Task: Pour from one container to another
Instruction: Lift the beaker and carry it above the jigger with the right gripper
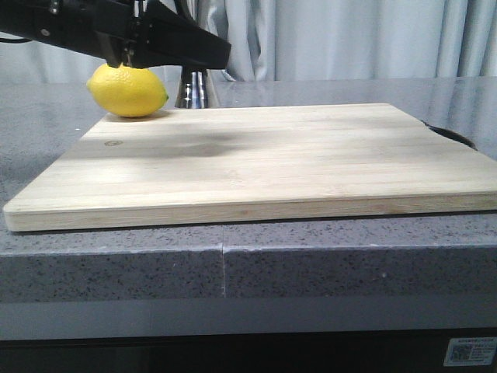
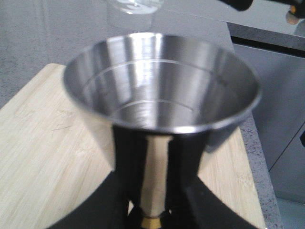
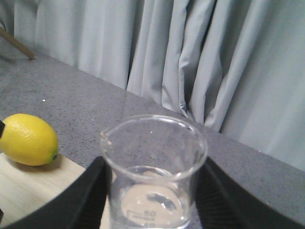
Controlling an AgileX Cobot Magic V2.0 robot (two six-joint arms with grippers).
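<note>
Seemingly, both vessels are being gripped but nothing is being poured yet: the shiny steel hourglass jigger [image 2: 162,90] is being clamped by the left tool [image 2: 152,210] behind the yellow lemon [image 1: 127,91], the small clear glass beaker [image 3: 155,169], upright, by the right tool [image 3: 152,200].

The table [image 1: 326,256] in front of me is grey speckled stone, with a seam running down its front edge. A pale wooden board [image 1: 264,159] lies flat on it and covers most of the near part. A lemon [image 1: 128,91] rests at the board's far left corner. Something dark [image 1: 452,137] peeks out from behind the board's far right edge; I cannot tell what it is. Grey curtains [image 1: 349,39] hang behind the table.
</note>
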